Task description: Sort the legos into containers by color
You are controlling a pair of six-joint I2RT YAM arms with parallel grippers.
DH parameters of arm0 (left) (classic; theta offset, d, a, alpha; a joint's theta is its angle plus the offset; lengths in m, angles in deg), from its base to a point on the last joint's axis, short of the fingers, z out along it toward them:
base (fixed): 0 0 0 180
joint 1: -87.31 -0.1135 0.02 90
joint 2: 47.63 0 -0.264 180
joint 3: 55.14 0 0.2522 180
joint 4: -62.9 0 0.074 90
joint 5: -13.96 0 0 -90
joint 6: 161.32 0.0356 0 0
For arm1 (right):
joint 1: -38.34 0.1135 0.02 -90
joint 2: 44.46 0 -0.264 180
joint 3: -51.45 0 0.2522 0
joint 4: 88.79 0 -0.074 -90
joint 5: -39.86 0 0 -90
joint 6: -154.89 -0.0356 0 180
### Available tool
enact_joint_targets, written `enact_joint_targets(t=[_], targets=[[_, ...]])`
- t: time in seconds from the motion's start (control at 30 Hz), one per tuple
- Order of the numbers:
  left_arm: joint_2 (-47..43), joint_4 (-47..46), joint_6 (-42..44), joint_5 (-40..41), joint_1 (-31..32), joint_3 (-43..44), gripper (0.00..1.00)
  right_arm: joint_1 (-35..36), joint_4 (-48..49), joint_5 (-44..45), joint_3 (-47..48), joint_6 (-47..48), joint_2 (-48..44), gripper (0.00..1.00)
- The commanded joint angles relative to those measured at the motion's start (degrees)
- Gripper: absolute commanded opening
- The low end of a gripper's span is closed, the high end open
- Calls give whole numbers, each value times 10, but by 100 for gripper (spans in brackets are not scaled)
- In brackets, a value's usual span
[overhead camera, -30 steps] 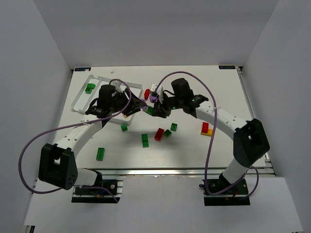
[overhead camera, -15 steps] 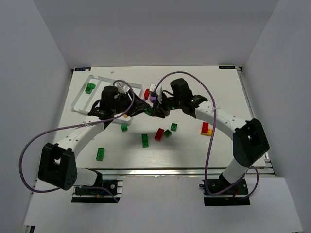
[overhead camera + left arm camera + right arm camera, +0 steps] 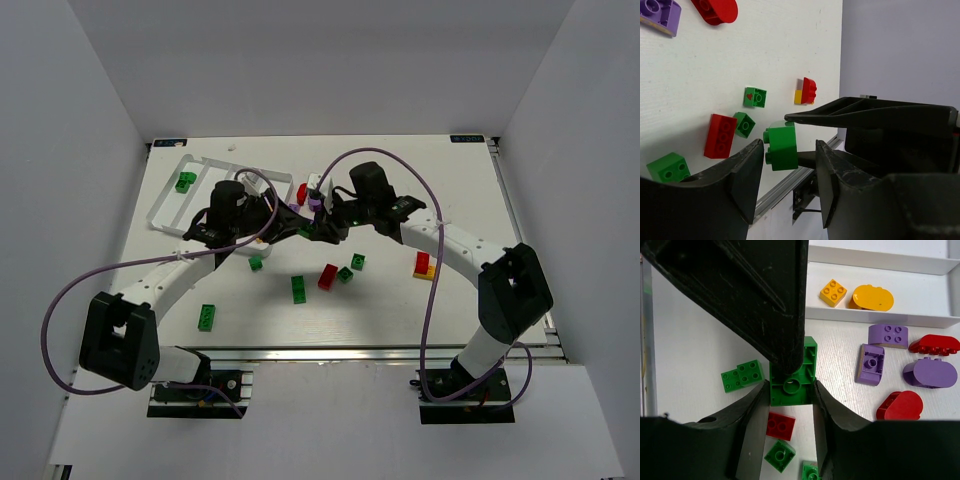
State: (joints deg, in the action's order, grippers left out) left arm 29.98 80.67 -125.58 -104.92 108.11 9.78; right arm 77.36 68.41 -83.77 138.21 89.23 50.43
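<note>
At mid-table, where the two arms meet:

- Right gripper (image 3: pixel 790 390): fingers pressed onto the sides of one green brick (image 3: pixel 802 375), hollow underside facing its wrist camera, held off the table (image 3: pixel 460 190).
- Left gripper (image 3: pixel 789 150): fingers spread and straddling the same green brick. One pad is just beside it and there is a clear gap at the other.
- Just beside the grip, towards the tray: two purple studded bricks (image 3: pixel 887 335), a purple oval (image 3: pixel 930 374), a red studded piece (image 3: pixel 934 344) and a red oval (image 3: pixel 899 406), all loose on the table.
- On the near side of the grip: a pair of green bricks (image 3: pixel 742 375) touching each other, a red brick (image 3: pixel 780 425) and a small green brick (image 3: pixel 780 455).
- White tray (image 3: pixel 165 195): lies angled at the far left of the table, partly under the left arm.
  - The compartment nearest the grippers holds an orange studded square (image 3: pixel 833 292) and an orange oval (image 3: pixel 873 297), side by side.
  - The outermost compartment at the far-left end holds green bricks (image 3: pixel 185 182).
  - I cannot tell what the compartments between them hold.
- Further out on the table: a green brick near the left arm (image 3: pixel 207 316), a long green brick (image 3: pixel 298 288) and a red-and-yellow stack (image 3: pixel 425 265) by the right forearm.
</note>
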Motion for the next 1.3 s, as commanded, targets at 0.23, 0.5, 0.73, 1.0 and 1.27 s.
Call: enact_joint_targets(t=[0.23, 0.5, 0.73, 1.0, 1.27], targets=[[10, 10, 21, -11, 5, 1, 56, 3, 29, -14, 15, -2, -11, 0], [15, 5, 21, -18, 5, -1, 48, 4, 35, -21, 19, -9, -7, 0], [20, -4, 18, -21, 5, 5, 30, 8, 38, -26, 19, -13, -4, 9], [33, 74, 62, 1, -2, 40, 15, 8, 49, -12, 11, -14, 2, 72], [33, 188, 131, 57, -106, 85, 10, 7, 59, 13, -8, 1, -6, 90]])
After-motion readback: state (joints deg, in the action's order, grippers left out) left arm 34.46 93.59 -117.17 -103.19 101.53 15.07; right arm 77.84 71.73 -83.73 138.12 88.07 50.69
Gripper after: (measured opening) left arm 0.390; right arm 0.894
